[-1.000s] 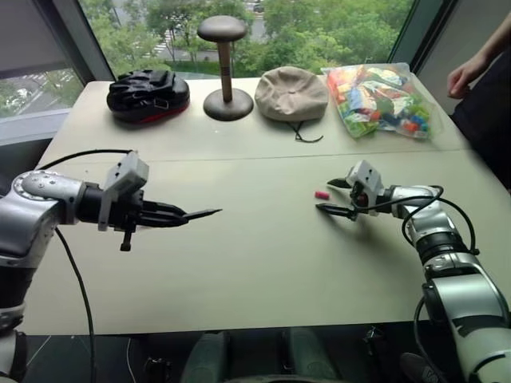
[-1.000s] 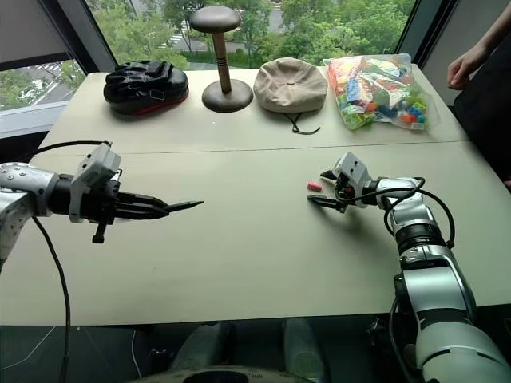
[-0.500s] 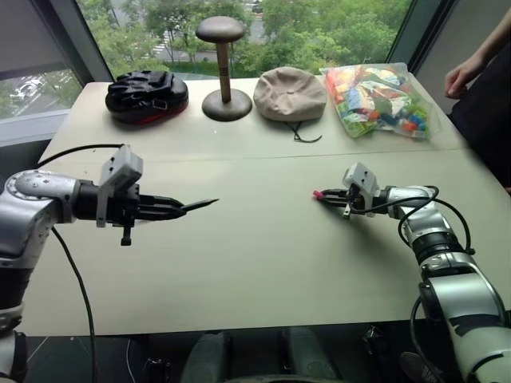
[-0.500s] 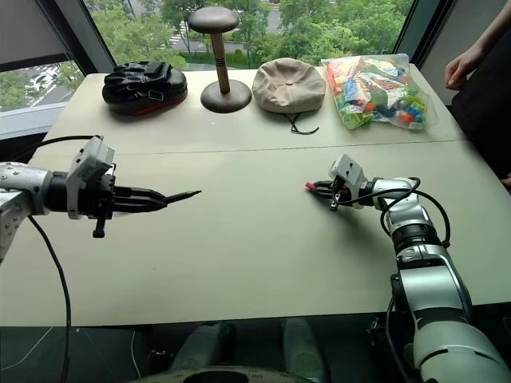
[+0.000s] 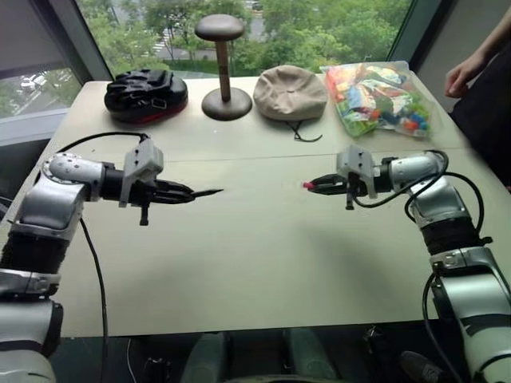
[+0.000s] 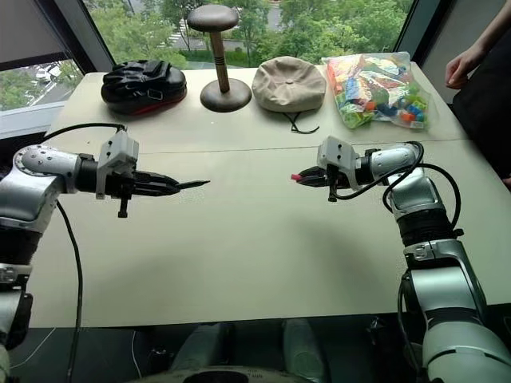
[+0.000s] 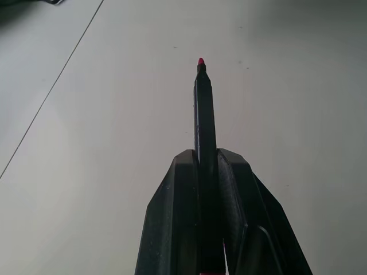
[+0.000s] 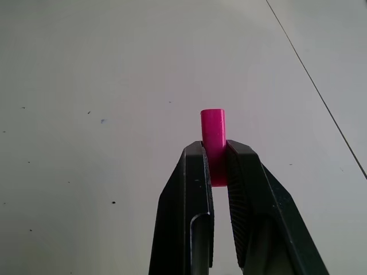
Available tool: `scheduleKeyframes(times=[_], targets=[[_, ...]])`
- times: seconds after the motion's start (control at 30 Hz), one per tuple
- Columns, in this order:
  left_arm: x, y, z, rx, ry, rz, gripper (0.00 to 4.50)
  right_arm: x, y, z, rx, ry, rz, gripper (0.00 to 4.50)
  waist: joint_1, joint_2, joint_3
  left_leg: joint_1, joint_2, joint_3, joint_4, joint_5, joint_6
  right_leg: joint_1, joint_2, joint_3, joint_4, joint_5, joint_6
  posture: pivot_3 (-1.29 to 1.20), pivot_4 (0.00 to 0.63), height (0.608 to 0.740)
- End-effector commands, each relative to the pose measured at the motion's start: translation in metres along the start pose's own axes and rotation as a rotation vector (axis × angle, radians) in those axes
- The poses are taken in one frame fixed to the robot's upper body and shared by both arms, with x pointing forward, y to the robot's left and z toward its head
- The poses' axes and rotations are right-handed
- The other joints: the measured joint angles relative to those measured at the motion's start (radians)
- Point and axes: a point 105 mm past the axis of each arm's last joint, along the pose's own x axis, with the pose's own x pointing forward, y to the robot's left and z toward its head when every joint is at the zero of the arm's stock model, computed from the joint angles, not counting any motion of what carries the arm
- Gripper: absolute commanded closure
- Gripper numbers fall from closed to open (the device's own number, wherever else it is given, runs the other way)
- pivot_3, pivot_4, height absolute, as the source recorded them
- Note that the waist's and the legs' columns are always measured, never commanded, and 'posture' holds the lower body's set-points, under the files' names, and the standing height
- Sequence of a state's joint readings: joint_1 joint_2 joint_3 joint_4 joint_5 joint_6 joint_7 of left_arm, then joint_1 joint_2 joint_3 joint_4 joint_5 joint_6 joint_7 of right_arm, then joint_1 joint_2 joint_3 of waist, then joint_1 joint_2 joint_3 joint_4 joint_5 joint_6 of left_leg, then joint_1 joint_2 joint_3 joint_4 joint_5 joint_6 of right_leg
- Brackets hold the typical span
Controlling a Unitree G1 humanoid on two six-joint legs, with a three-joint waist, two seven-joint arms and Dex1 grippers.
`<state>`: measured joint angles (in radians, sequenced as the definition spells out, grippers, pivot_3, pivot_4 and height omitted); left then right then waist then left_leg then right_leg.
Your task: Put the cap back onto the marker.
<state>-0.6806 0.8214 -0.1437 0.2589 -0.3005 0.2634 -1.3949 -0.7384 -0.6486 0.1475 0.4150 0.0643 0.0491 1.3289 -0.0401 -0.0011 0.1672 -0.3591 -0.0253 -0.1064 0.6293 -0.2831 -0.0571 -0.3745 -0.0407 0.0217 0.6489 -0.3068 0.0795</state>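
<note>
Two grippers hang above the middle of a pale beige table (image 5: 263,279) that stands against a tall window with green trees outside. The left gripper (image 5: 188,193), out over the left half of the table, has its fingers pressed on the marker (image 5: 206,192), a slim black stick whose small red tip juts past the fingertips and points toward the right. The right gripper (image 5: 318,184), over the right half, pinches the cap (image 5: 306,185), a tiny pink-red cylinder that sticks out beyond its fingertips and faces the marker; the two ends are level with each other and well apart, with bare tabletop beneath the gap. A thin seam runs across the surface from the left edge to the right edge, just behind the two grippers. Along the far edge sit a black helmet (image 5: 148,96) near the far left corner, a dark wooden hat stand (image 5: 223,68), a beige hat (image 5: 291,92) with a thin dark cord, and a clear bag of multicoloured toy pieces (image 5: 375,99) near the far right corner. A person's hand (image 5: 463,76) shows beyond the far right corner. The near half of the table lies open from edge to edge.
</note>
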Motion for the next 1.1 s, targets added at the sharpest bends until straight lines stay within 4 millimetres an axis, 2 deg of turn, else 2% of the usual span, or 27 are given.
scheduleKeyframes(times=[0.03,0.17,0.47,0.77,1.1], targets=[[0.010,0.008,0.007,0.068,-0.012,-0.008,4.50,0.006,0.008,0.015,-0.024,-0.041,0.021,4.46,0.002,0.000,0.000,0.000,0.000,0.000,0.000,0.000,0.000,0.000,0.000,0.000,0.000,0.000,0.000,0.00,0.150,0.740],[0.030,0.012,0.012,0.075,-0.059,-0.026,4.50,0.015,0.014,0.017,-0.015,-0.054,0.015,4.46,0.002,0.000,0.000,-0.001,-0.001,0.000,0.002,0.000,0.000,0.000,0.000,0.000,0.000,0.000,0.000,0.00,0.150,0.740],[0.058,0.008,0.017,0.070,-0.121,-0.064,4.50,0.024,0.014,0.024,-0.013,-0.076,-0.002,4.46,-0.002,0.000,0.000,0.000,0.000,0.000,0.002,0.000,0.000,-0.001,0.000,0.000,0.002,0.000,0.000,0.00,0.150,0.740],[0.073,0.003,0.016,0.063,-0.139,-0.081,4.50,0.031,0.016,0.037,-0.025,-0.113,0.000,4.46,-0.002,0.000,0.000,0.000,0.000,0.000,0.002,0.000,0.000,-0.001,0.000,0.000,0.002,0.000,0.000,0.00,0.150,0.740],[0.079,0.002,0.008,0.054,-0.124,-0.088,4.50,0.030,0.021,0.046,-0.027,-0.139,0.004,4.46,-0.002,0.000,0.000,0.000,0.000,-0.001,0.002,0.000,0.000,-0.001,0.000,0.000,0.002,0.000,0.000,0.00,0.150,0.740]])
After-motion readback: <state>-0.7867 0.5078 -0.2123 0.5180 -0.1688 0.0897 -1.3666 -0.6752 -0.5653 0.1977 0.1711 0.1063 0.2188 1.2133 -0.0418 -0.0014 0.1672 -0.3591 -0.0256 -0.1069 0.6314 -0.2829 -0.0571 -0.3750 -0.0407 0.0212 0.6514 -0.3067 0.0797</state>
